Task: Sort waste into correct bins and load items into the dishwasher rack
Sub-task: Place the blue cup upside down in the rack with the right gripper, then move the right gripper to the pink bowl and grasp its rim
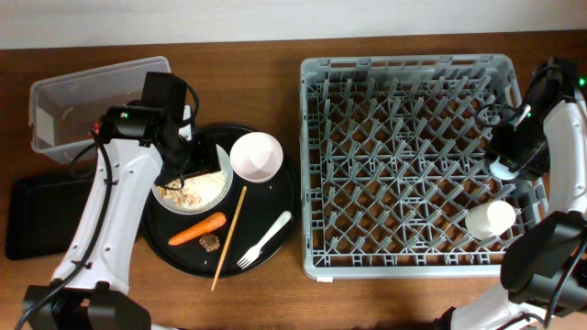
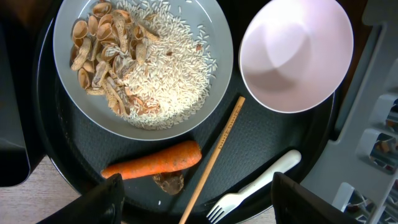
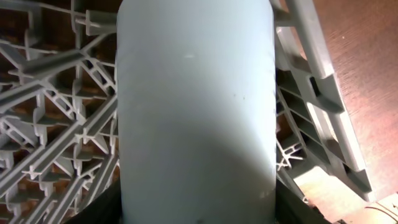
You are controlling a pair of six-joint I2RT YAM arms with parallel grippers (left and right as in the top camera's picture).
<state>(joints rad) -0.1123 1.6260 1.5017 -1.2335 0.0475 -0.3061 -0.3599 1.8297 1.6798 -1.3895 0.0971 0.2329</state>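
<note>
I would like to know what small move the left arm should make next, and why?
Probably ease the left gripper a little back and down over the carrot. Its jaws stand open above the round tray. The carrot lies bare just behind them, off the plate, with a wooden stick beside its tip, so it looks the easiest waste to grasp.

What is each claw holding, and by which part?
The right claw grips the light blue cup by its side wall; the left claw holds nothing.
</note>
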